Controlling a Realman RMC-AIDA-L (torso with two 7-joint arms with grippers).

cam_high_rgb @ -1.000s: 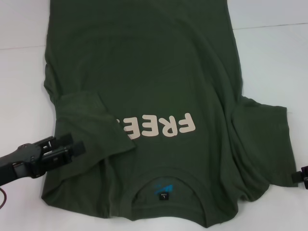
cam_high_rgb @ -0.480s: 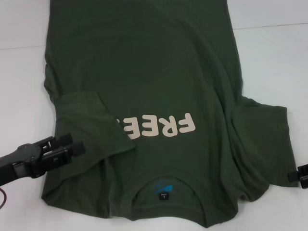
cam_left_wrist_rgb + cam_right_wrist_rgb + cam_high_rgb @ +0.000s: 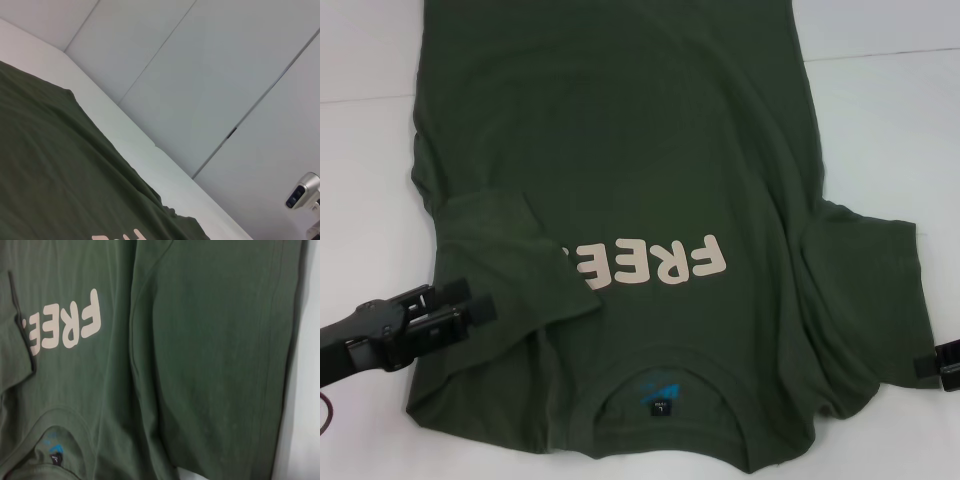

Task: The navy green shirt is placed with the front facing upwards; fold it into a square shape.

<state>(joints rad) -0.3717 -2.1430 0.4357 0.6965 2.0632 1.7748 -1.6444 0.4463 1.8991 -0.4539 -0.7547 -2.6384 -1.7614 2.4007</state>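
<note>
Across the white counter (image 3: 360,180) lies the navy green shirt (image 3: 620,130), front up, left sleeve folded inward. Left gripper (image 3: 470,305), wide open and empty, hovers beside it; right gripper (image 3: 938,366) should pinch the sleeve hem squarely, its opening indiscernible.

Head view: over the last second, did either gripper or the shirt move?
Very little. The right gripper, at the outer hem of the shirt's right sleeve, crept slightly inward toward the fabric. The left gripper stayed over the folded-in left sleeve. The navy green shirt lies as before, and nothing was grasped or released.
</note>
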